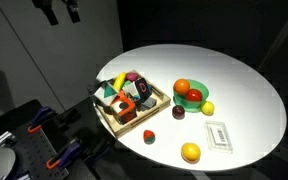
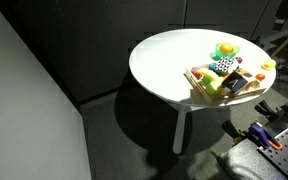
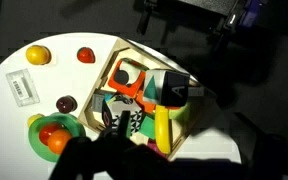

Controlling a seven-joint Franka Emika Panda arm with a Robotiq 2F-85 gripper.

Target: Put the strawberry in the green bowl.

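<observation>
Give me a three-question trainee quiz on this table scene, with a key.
1. True or false: the small red strawberry lies on the round white table, outside the shallow green bowl.
2. What already sits in the green bowl? A) an orange round fruit B) the strawberry C) nothing
3. Fill in: the mixed toys are packed in a ____ tray.
Key: 1 true; 2 A; 3 wooden.
</observation>
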